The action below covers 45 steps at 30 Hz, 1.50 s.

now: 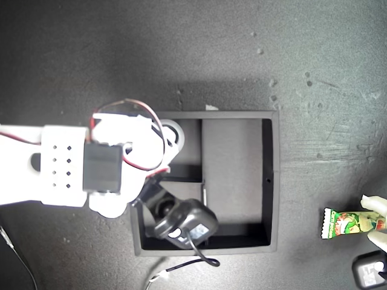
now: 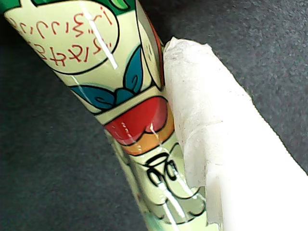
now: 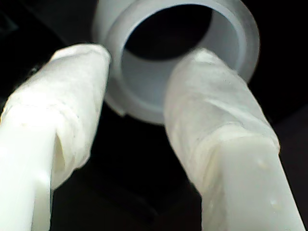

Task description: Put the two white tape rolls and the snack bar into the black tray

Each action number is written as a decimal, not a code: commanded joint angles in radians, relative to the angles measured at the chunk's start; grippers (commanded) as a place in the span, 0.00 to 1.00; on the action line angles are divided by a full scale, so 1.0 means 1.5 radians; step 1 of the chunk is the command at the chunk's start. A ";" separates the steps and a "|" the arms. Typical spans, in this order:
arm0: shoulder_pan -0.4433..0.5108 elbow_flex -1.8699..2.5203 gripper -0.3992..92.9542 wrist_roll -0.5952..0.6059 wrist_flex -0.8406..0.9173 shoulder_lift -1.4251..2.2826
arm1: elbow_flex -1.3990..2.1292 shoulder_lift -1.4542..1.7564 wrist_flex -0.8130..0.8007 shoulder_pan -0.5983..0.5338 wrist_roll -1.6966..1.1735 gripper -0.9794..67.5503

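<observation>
Gripping the snack bar (image 1: pixel 349 223) at the exterior view's right edge, my first end effector (image 1: pixel 376 222) is mostly cut off. My second end effector (image 3: pixel 139 91) stands parted around a white tape roll (image 3: pixel 178 53) over the black tray (image 1: pixel 272 181); the other roll is hidden.

The table (image 1: pixel 181 48) is a dark grey, matte surface with pale scuffs and small specks toward the exterior view's right. The black tray (image 1: pixel 273 181) sits flat on it near the middle, square, with raised walls and 3 compartments. The snack bar (image 1: pixel 351 222) is at the exterior view's right edge, well apart from the tray; whether it rests flat on the table cannot be told. Thin cables (image 1: pixel 181 266) trail over the table just below the tray.
</observation>
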 commanded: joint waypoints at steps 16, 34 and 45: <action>0.071 -0.405 0.07 -0.004 0.287 -0.025 | -0.107 0.044 0.196 0.089 0.120 0.01; 0.145 -0.095 0.07 -0.119 0.275 0.168 | -0.069 0.195 0.066 0.351 -0.286 0.01; 0.200 0.041 0.08 -0.168 0.187 0.192 | -0.170 0.182 0.064 0.400 -0.829 0.01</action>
